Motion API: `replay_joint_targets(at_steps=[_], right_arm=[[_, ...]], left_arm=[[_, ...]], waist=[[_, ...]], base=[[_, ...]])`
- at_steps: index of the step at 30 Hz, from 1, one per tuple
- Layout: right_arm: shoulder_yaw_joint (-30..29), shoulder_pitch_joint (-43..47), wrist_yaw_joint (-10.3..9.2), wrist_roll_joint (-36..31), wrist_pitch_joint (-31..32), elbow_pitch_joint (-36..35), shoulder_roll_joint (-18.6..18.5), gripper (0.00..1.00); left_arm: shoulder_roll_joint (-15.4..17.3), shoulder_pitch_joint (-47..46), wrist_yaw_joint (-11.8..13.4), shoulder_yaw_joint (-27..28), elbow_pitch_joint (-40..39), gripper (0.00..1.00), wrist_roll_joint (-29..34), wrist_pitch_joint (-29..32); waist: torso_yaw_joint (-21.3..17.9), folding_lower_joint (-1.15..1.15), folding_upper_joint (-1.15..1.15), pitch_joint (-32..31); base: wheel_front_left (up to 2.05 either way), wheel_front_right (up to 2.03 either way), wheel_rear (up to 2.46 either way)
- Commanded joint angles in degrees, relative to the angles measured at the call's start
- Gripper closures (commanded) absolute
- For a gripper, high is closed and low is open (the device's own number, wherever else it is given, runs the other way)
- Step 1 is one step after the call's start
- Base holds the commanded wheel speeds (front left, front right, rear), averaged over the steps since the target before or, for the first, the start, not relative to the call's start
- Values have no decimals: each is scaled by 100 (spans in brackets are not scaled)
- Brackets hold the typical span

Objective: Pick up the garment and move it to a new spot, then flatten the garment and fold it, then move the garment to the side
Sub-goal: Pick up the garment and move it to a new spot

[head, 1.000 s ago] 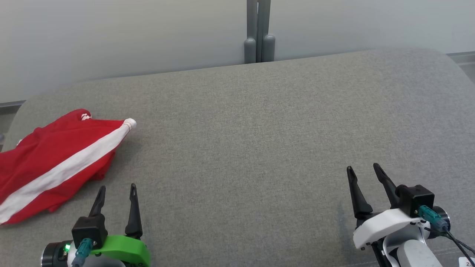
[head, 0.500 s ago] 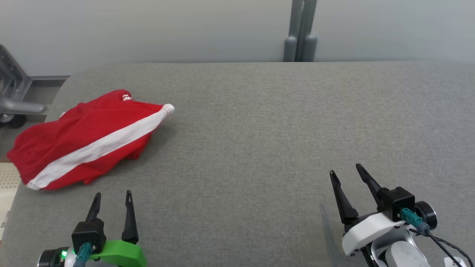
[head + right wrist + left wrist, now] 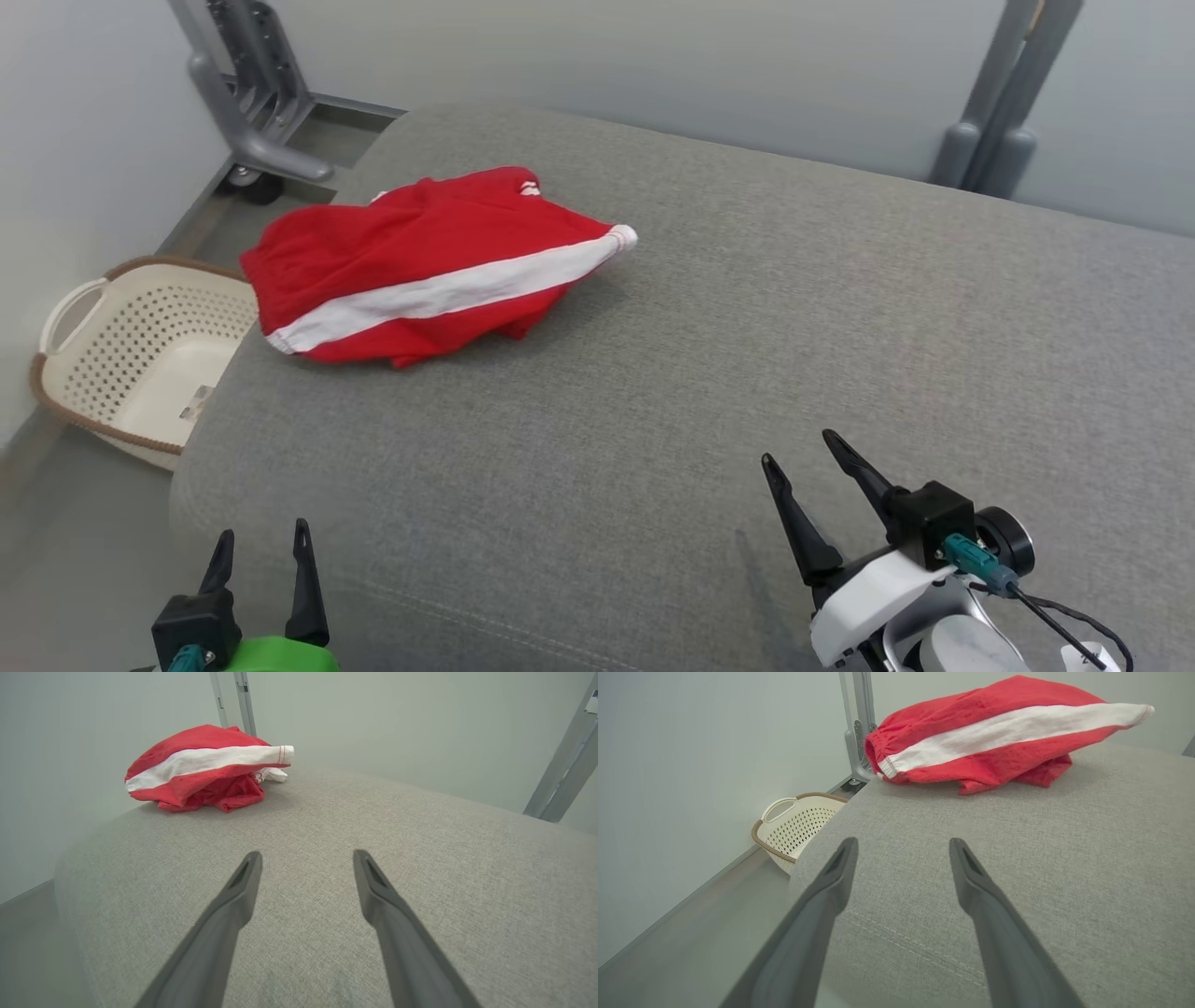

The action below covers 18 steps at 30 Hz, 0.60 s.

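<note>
Garment lies unmoved; the head swung left, bringing it to ten o'clock. Left tool and right tool gape empty, probably pre-grasp.

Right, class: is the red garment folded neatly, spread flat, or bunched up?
Bunched up: the garment lies in a rumpled heap, layers overlapping, on the cushion.

Bare-walled lab, metal stand, laundry basket
</note>
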Motion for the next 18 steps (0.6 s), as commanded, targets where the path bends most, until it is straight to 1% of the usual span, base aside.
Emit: replay_joint_targets(at_steps=[1, 6, 11, 15, 16, 18], right_arm=[[22, -66, -2, 42, -19, 26, -37, 0], [56, -110, -2, 65, -19, 64, -116, 0], [12, -171, -2, 87, -18, 68, -250, 0], [-4, -255, -2, 107, -18, 31, -386, 0], [-21, -274, -2, 112, -19, 24, -415, 0], [-6, -304, -2, 123, -19, 11, -468, 0]], left_arm=[[24, 48, -30, 39, 2, 0, -72, -20], [24, -108, -154, 60, 104, 0, -283, -20], [66, -664, -374, 79, 465, 0, -619, -19], [531, -1500, -447, -177, 767, 0, -809, -19], [656, -1737, -451, -380, 844, 0, -946, -16], [1062, -2212, -454, -783, 1030, 0, -1243, -11]], waist=[[516, 0, 0, 74], [362, 0, 0, 203], [12, 0, 0, 478], [-270, 0, 0, 750], [-330, 0, 0, 813], [-457, 0, 0, 944]], base=[[0, 0, 0], [0, 0, 0], [0, 0, 0], [0, 0, 0], [0, 0, 0], [0, 0, 0]])
